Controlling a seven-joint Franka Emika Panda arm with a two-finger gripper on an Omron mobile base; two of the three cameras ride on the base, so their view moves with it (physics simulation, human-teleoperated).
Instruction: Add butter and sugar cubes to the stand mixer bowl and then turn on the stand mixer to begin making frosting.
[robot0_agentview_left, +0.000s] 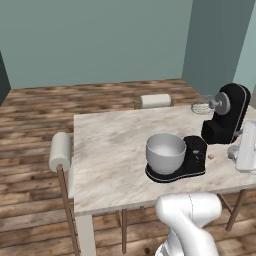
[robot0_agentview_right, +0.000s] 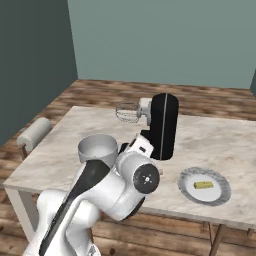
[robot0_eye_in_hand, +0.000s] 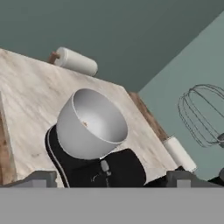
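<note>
Much of the white robot arm (robot0_agentview_right: 115, 187) blocks the near table edge in the right base view, and its gripper (robot0_eye_in_hand: 109, 178) shows only as two dark finger tips (robot0_eye_in_hand: 39, 178) set wide apart, released, holding nothing. The round, deep silver-grey metal bowl (robot0_agentview_left: 165, 152) sits on the flat black base of the glossy black stand mixer (robot0_agentview_left: 226, 120), near the middle of the pale marble table (robot0_agentview_left: 110, 155). The mixer's head is tilted back, its wire whisk (robot0_agentview_left: 201, 106) raised; the hand view cuts the whisk off. A small pale-yellow butter stick (robot0_agentview_right: 203, 185) lies on a shallow grey-white plate (robot0_agentview_right: 218, 194) near the front right table edge. A tiny speck inside the bowl is too small to identify.
</note>
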